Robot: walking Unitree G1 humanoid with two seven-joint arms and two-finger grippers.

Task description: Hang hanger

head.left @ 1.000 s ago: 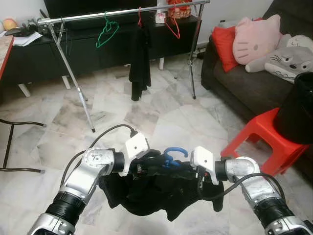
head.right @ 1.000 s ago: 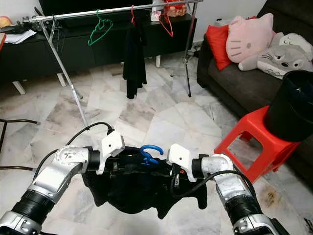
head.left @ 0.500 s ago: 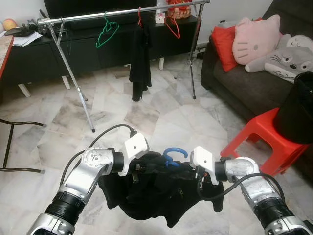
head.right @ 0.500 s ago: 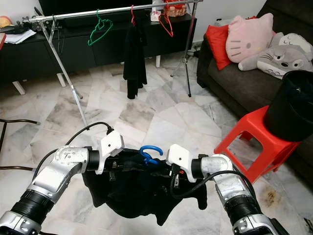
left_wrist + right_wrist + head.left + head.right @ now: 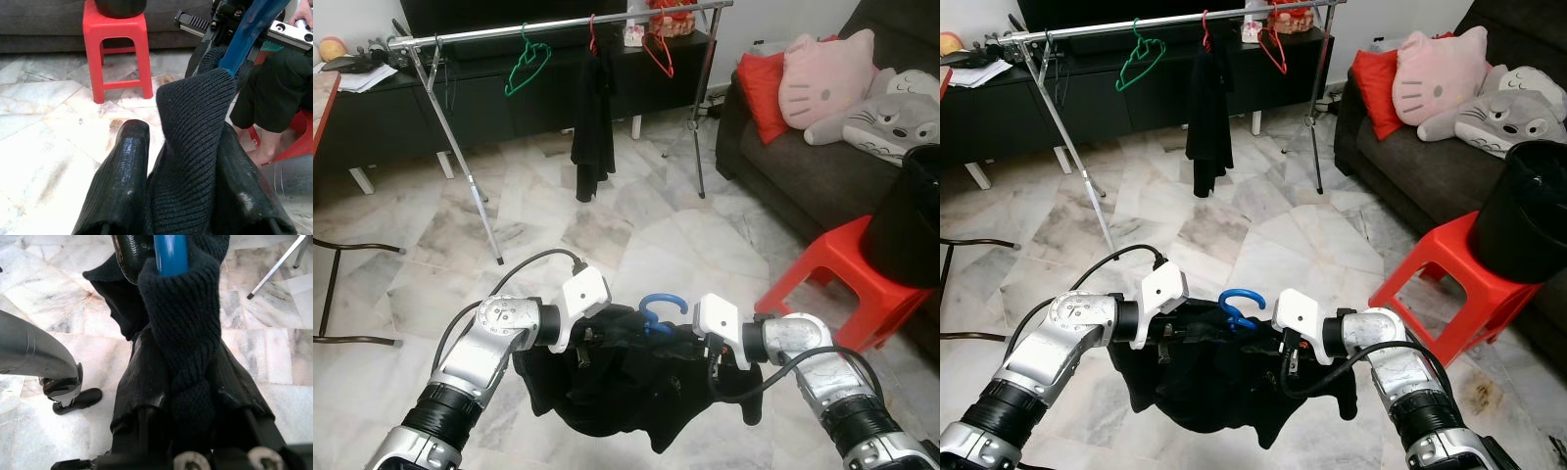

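Left eye view: both grippers, left (image 5: pixel 607 331) and right (image 5: pixel 690 338), pinching garment (image 5: pixel 617 387) on blue hanger (image 5: pixel 661 311), open floor (image 5: pixel 607 235) before rail (image 5: pixel 558 23).

I can't read any text, label, brand, number or sign on anything in my camera views here.

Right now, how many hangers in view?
4. A green plastic hanger and a red plastic hanger hang bare on the silver metal rack; another red hanger carries a black garment. The blue plastic hanger sits between both tools. Others may be hidden.
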